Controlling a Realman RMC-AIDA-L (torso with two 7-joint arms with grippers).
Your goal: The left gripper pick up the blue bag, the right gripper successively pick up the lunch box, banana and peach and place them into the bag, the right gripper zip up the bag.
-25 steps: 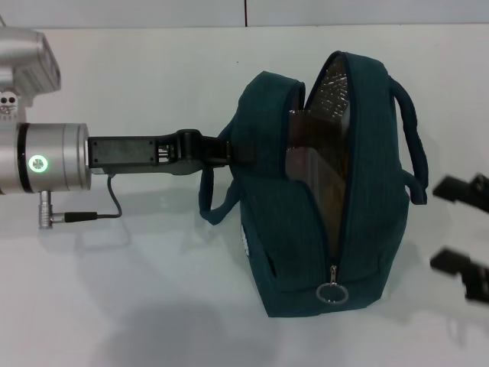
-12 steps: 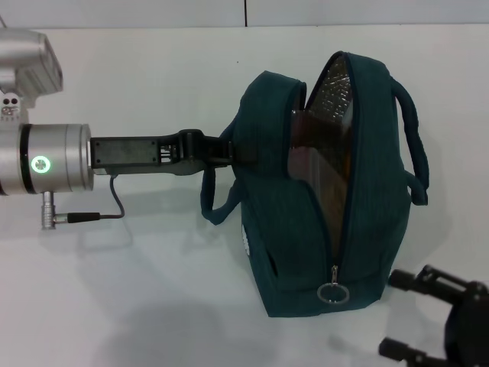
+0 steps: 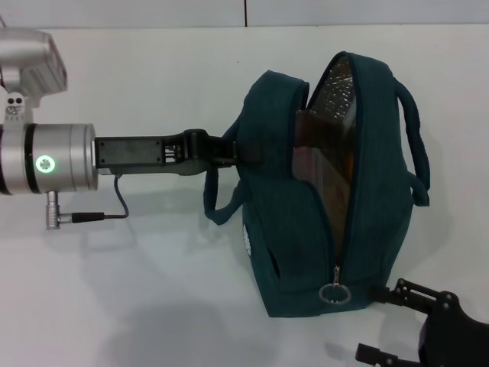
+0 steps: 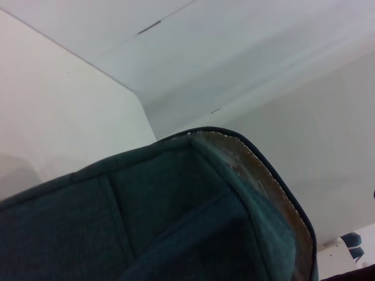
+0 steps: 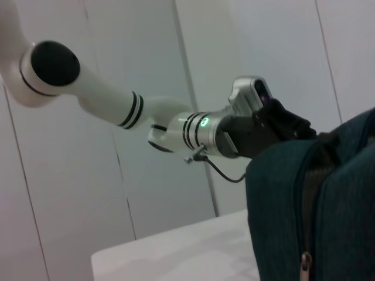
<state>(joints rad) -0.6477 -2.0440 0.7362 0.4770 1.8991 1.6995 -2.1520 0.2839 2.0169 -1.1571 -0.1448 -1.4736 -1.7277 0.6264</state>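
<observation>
White surface (image 3: 153,92) carries the blue bag (image 3: 306,229), upright, mouth unzipped. Left tool (image 3: 229,151) stays clamped on its side. Right tool (image 3: 386,325), fingers apart, has dropped beside the zipper ring (image 3: 333,293); zipping likely next.

L pincer (image 3: 229,150) prob. clamped, arm horizontal; R pincer (image 3: 386,325) open, low.

The blue bag (image 3: 306,222) is matt woven cloth with crinkled, shiny foil lining (image 3: 336,95) and a polished metal zip ring (image 3: 333,293). The left gripper (image 3: 229,151) is matt black metal on a brushed silver wrist (image 3: 65,159); the table (image 3: 145,290) is smooth matt white
</observation>
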